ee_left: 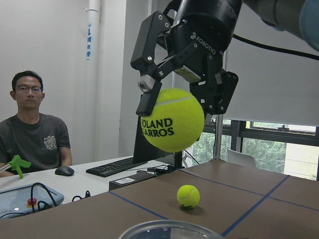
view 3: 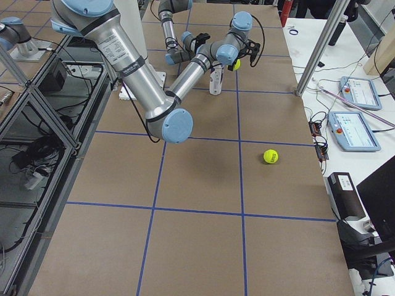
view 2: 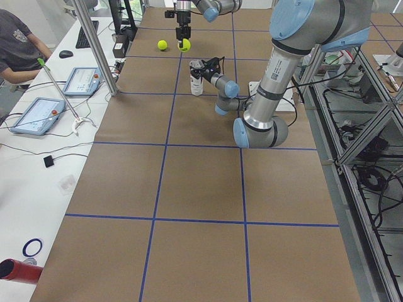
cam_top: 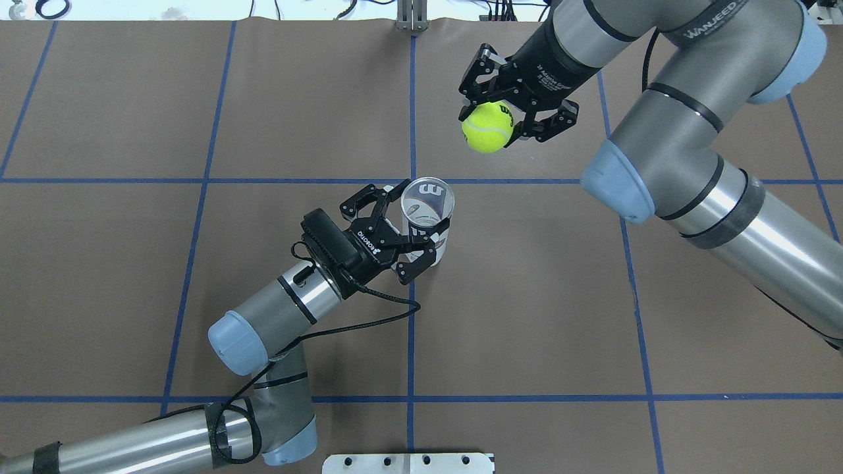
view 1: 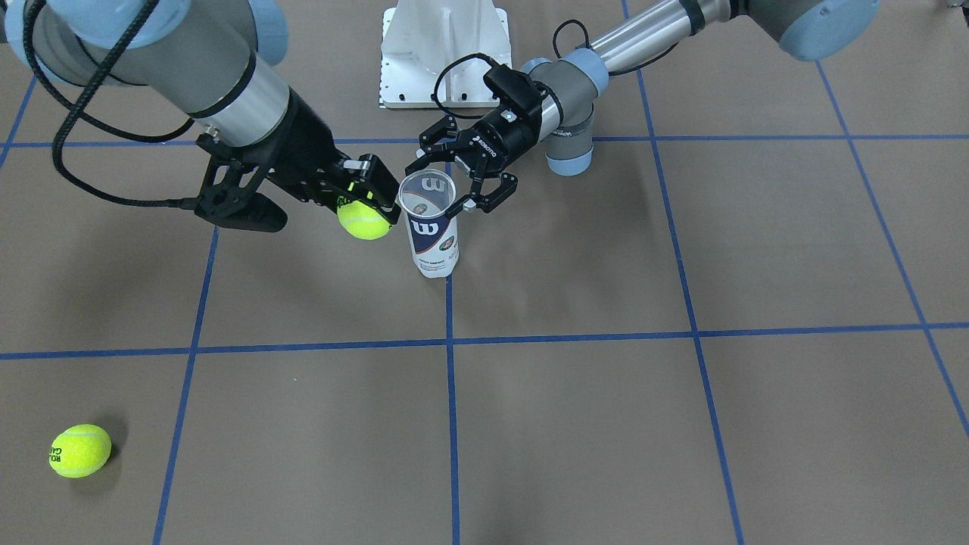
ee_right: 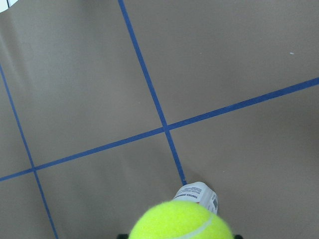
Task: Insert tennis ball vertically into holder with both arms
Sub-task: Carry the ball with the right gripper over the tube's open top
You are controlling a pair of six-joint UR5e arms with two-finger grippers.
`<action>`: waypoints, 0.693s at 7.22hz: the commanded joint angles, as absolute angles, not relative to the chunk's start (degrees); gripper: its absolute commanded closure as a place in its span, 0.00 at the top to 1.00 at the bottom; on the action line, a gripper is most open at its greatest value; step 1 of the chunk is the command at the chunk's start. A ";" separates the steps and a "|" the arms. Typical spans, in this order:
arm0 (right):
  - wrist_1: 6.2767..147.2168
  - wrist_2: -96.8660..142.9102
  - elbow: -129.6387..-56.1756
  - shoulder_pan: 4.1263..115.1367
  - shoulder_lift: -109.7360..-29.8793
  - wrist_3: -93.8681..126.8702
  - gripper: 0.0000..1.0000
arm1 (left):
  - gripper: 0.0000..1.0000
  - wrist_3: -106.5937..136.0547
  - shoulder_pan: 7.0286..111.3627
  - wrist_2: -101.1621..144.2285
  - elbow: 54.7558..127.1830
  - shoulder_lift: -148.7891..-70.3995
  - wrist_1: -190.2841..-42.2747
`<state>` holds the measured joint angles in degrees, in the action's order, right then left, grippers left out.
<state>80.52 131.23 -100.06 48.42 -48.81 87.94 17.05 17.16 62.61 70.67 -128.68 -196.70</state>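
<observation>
- The left arm [cam_top: 283, 309] lies low over the table [view 1: 681, 424], with its wrist about level, so the left gripper [cam_top: 407, 227] comes at the holder [cam_top: 429, 217] from the side.
- Its two fingers sit one on each side of the can's wall, near the top. From where I stand they look clamped on it.
- The holder stands upright on a blue tape line [view 1: 575, 337], open mouth up, just in front of the white base plate [view 1: 443, 53].
- The right arm [cam_top: 665, 151] reaches far out over the table and is bent at the elbow. The right gripper [cam_top: 498, 122] points steeply downward.
- That gripper is clenched on the tennis ball [cam_top: 487, 128], with a finger on each flank, and the ball hangs clear of the table.
- The ball is near the holder's rim but not over the mouth. It sits off to the robot's right and a bit farther out.
- From the left wrist camera, the ball shows above and beyond the can's rim [ee_left: 164, 230], lettering facing the lens.
- A second ball [view 1: 79, 450] lies loose on the table, well apart from both grippers, towards the operators' edge.
- A man [ee_left: 35, 134] in a dark shirt sits at the side desk beyond the table.
</observation>
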 commanded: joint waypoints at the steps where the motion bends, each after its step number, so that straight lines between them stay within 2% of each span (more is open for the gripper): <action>1: 80.60 127.02 -100.19 44.93 -47.29 90.17 0.00 | 0.88 17.05 17.14 62.58 70.66 -128.67 -196.70; 5: 80.77 123.76 -101.42 40.44 -47.45 91.76 0.00 | 0.88 17.05 17.14 62.58 70.66 -128.67 -197.23</action>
